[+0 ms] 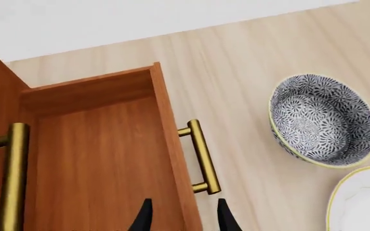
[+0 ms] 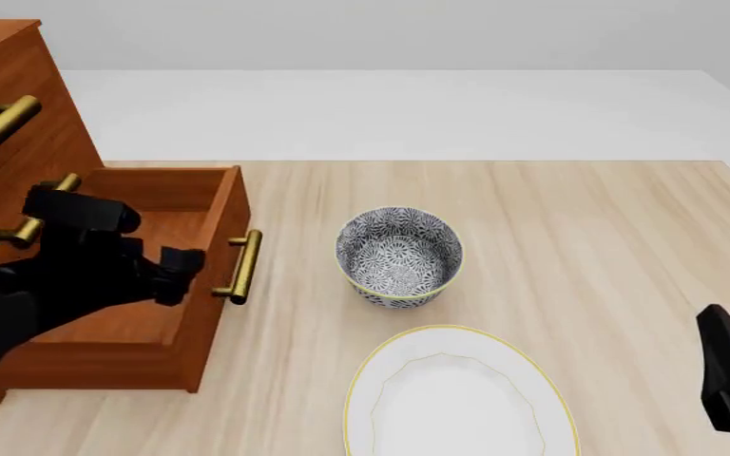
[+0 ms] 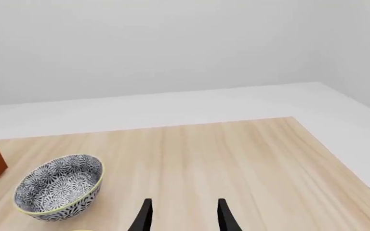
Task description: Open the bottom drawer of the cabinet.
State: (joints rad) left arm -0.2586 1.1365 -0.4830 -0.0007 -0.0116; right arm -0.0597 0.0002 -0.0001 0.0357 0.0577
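Reddish-brown wooden bottom drawer stands pulled well out of the tall wooden cabinet at the frame's left — left gripper, fingers apart, hangs over its front panel, off the brass bar handle, apparently released.

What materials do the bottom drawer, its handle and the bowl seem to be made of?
Bottom drawer: reddish-brown wood, visible grain, matte. Handle: probably brass, a golden, shiny bar. Bowl: likely glazed ceramic, dark blue and white floral pattern, thin yellow rim.
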